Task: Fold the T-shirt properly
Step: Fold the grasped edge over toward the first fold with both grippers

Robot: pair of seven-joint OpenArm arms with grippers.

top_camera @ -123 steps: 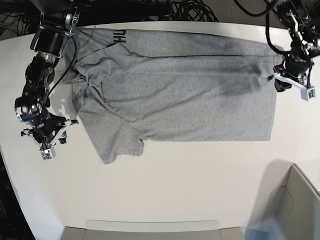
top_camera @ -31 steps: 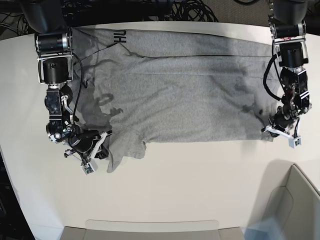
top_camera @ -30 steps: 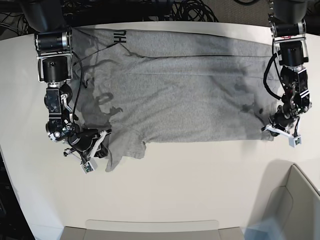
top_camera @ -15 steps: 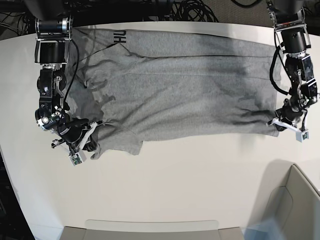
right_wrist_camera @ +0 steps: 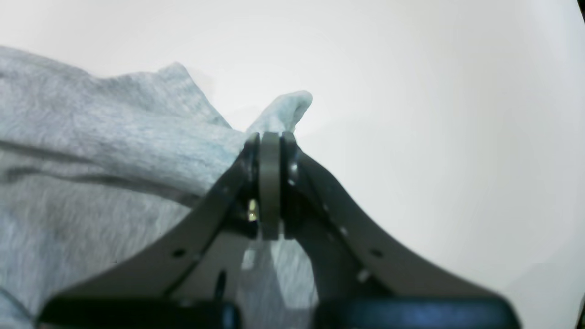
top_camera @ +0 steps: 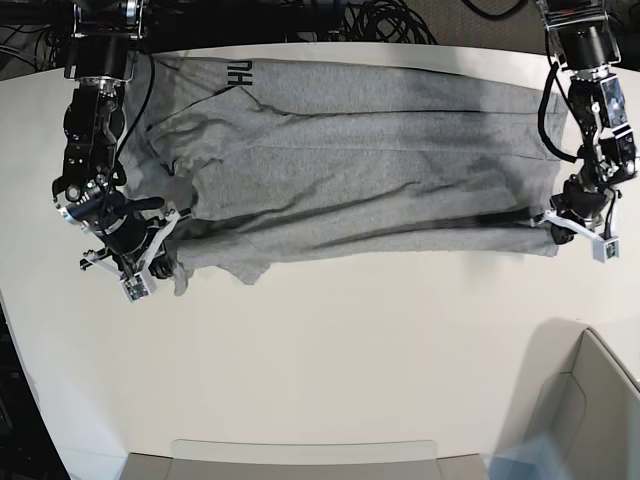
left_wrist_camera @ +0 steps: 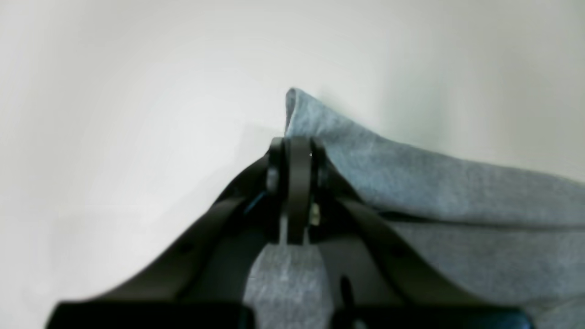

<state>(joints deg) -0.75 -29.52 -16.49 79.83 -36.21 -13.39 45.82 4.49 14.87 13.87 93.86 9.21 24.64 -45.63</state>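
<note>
The heather-grey T-shirt [top_camera: 360,160] lies spread across the far half of the white table, with black lettering [top_camera: 238,72] showing at its far left. My right gripper [top_camera: 172,222] is shut on the shirt's near-left edge by the sleeve. The right wrist view shows a pinched fold [right_wrist_camera: 283,107] poking past the closed gripper [right_wrist_camera: 269,141]. My left gripper [top_camera: 550,222] is shut on the near-right hem corner. In the left wrist view the corner [left_wrist_camera: 301,109] stands up past the closed gripper [left_wrist_camera: 297,146]. The near edge is stretched taut between both grippers.
A grey bin [top_camera: 600,400] stands at the near right corner. A shallow tray edge [top_camera: 300,452] runs along the table's near side. Black cables [top_camera: 380,20] lie beyond the far edge. The white table [top_camera: 350,340] shows bare in front of the shirt.
Both grippers closed on the shirt's near edge and have carried it toward the far side. The near hem now sits higher and taut, and the left sleeve is bunched.
</note>
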